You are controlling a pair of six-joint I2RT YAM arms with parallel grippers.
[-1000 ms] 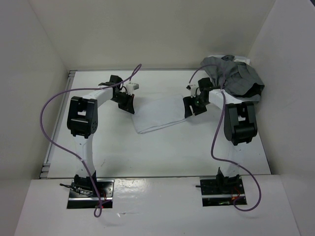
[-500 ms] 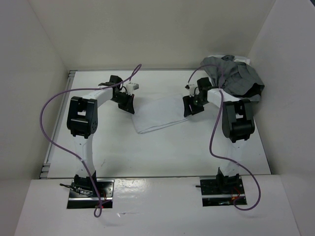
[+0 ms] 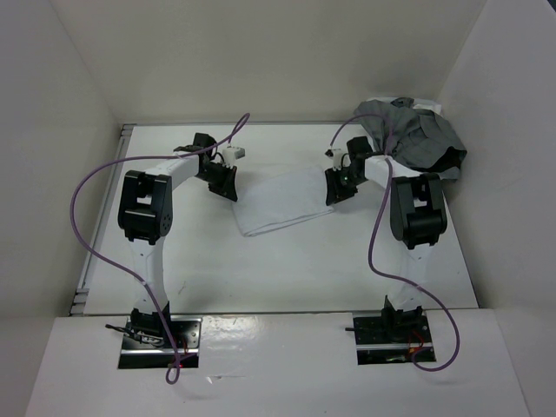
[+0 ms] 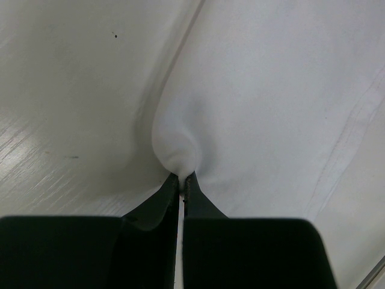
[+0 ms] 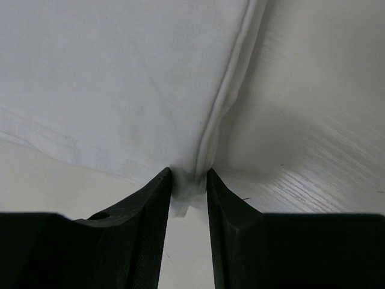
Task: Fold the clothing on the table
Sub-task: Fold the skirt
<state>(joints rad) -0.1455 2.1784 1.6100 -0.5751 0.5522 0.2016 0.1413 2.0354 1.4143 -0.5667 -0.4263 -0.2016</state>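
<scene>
top external view: white garment (image 3: 282, 201) lies flat as a slanted folded band at mid tabletop (image 3: 287, 278), between the two arms. grey clothing pile (image 3: 417, 137) sits crumpled in the far right corner against the white walls (image 3: 287, 61), apart from the white piece. metal rail (image 3: 102, 217) runs along the tabletop's left edge. purple cables (image 3: 87, 195) loop off both arms. left arm (image 3: 143, 204) reaches to the garment's far left end, right arm (image 3: 419, 208) to its far right end, both wrists low over the cloth. left wrist view: left gripper (image 4: 182, 179) clenched, fingertips together on a small pinch of the white fabric, which puckers up just ahead of them; bare tabletop shows left of the cloth edge. right wrist view: right gripper (image 5: 189, 176) straddles the stitched hem, jaws a little apart, with a bunch of white fabric between them touching both fingers. cannot tell whether the cloth is truly gripped or only bracketed.
</scene>
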